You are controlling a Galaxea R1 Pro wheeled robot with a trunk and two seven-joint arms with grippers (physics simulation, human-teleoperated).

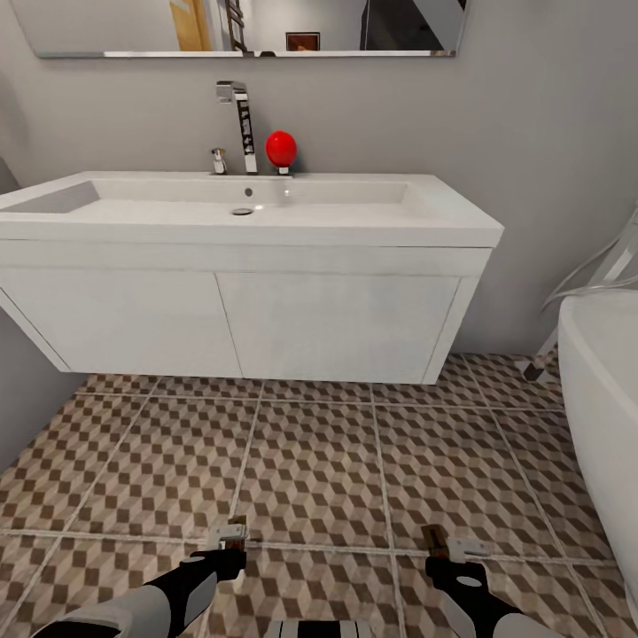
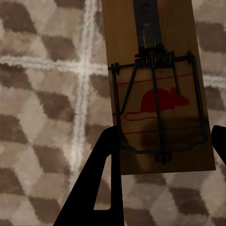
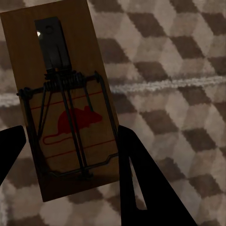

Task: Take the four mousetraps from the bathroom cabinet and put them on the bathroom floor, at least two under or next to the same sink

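- Nearest us, our left gripper (image 2: 162, 146) grasps a small flat brown wooden mousetrap with dark wire and a red mouse print (image 2: 157, 89), its black fingers (image 2: 101, 174) on both edges.
- Our right gripper (image 3: 68, 146) likewise clamps a second brown wooden mousetrap (image 3: 61, 103).
- Both are held over the cube-patterned brown, beige and white tiled bathroom floor (image 1: 310, 470).
- Farther ahead hangs the wide white rectangular sink on its two-door vanity (image 1: 337, 213), with a chrome tap (image 1: 237, 120) and a red egg-shaped object (image 1: 281, 148).
- A white rounded bathtub (image 1: 602, 390) stands at the right.

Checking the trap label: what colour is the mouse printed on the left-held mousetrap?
Red, on the brown board of the mousetrap; clearest in the left wrist view.
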